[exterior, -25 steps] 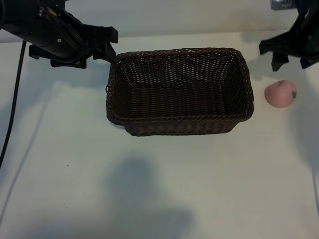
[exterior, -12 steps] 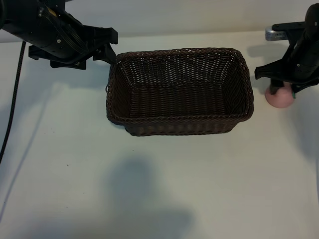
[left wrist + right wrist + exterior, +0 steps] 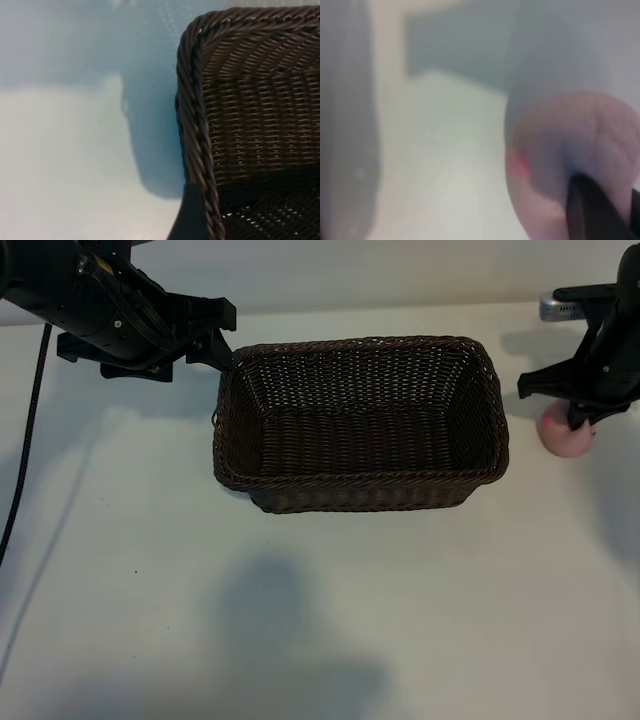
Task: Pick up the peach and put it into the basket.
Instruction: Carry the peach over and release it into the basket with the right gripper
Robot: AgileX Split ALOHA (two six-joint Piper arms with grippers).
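Observation:
The dark-brown woven basket [image 3: 360, 480] stands in the middle of the white table, with nothing in it. To its right the pale-pink peach [image 3: 560, 439] rests on the table. My right gripper [image 3: 580, 418] has come down on it from above and is shut on the peach. In the right wrist view the peach [image 3: 560, 145] fills the lower right of the frame close up, with one dark fingertip [image 3: 590, 210] pressed into its soft side. My left gripper [image 3: 226, 333] hangs open at the basket's far left corner, one finger [image 3: 192, 215] right beside the braided rim [image 3: 192, 100].
A black cable [image 3: 25, 470] runs down the table's left side. The white table [image 3: 320, 610] stretches wide in front of the basket. Only a narrow strip of table separates the peach from the basket's right wall [image 3: 497, 410].
My right gripper dropped from above the table onto the peach and closed its fingers on it. The peach shifted slightly. The left arm and the basket stayed put.

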